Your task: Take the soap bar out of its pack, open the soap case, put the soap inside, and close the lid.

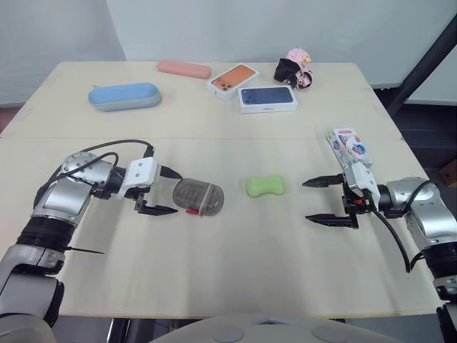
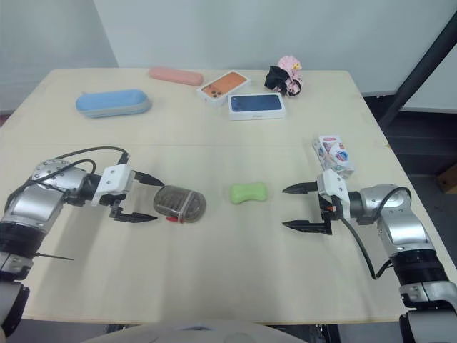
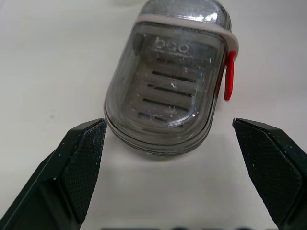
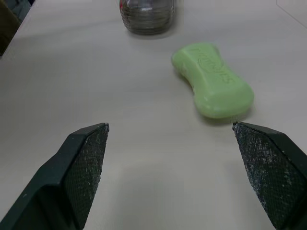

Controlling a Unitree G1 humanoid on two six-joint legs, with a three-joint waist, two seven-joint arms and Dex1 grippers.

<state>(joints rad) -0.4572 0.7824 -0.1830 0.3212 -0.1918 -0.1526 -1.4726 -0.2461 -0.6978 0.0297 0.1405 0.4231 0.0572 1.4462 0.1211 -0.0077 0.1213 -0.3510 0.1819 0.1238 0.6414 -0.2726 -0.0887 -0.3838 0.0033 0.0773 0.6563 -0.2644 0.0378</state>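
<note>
A bare green soap bar point(image 1: 265, 186) lies on the table's middle, also seen in the right wrist view point(image 4: 214, 87). To its left lies the smoky grey soap case point(image 1: 198, 196) with a red clasp point(image 3: 229, 81), lid shut. My left gripper point(image 1: 166, 191) is open right at the case's left end, its fingers point(image 3: 79, 163) straddling that end without gripping. My right gripper point(image 1: 321, 201) stands open a short way right of the soap, nothing between its fingers. The empty white soap pack point(image 1: 348, 147) lies behind the right gripper.
At the back of the table lie a blue oval case point(image 1: 124, 96), a pink case point(image 1: 183, 68), an orange phone box point(image 1: 232, 78), a dark blue phone box point(image 1: 268, 98) and a small pink-and-black figurine point(image 1: 294, 68). A seam crosses the table point(image 1: 228, 286).
</note>
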